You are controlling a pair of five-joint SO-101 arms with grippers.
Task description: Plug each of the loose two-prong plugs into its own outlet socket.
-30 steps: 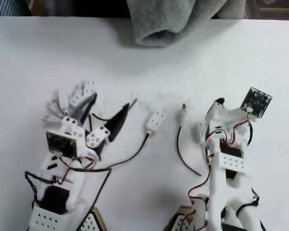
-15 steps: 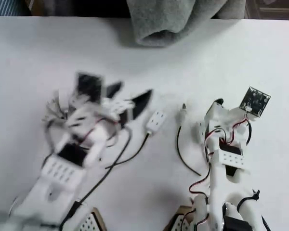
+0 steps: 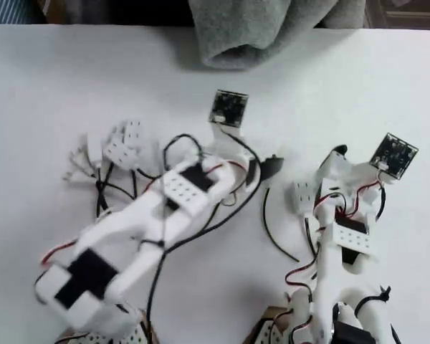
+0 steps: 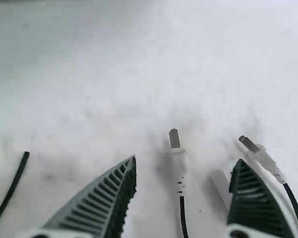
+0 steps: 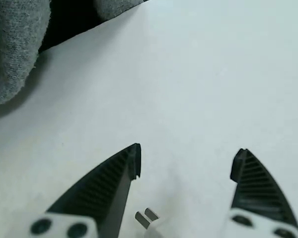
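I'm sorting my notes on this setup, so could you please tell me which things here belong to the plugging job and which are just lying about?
Job:
plug in front of the open left tool
second plug beside it
two-prong plug near the open right tool
white socket blocks

Lying about:
grey cloth at the table's far edge

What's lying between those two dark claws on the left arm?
In the left wrist view, a plug on a black cord lies on the table between the open fingers of the left gripper.
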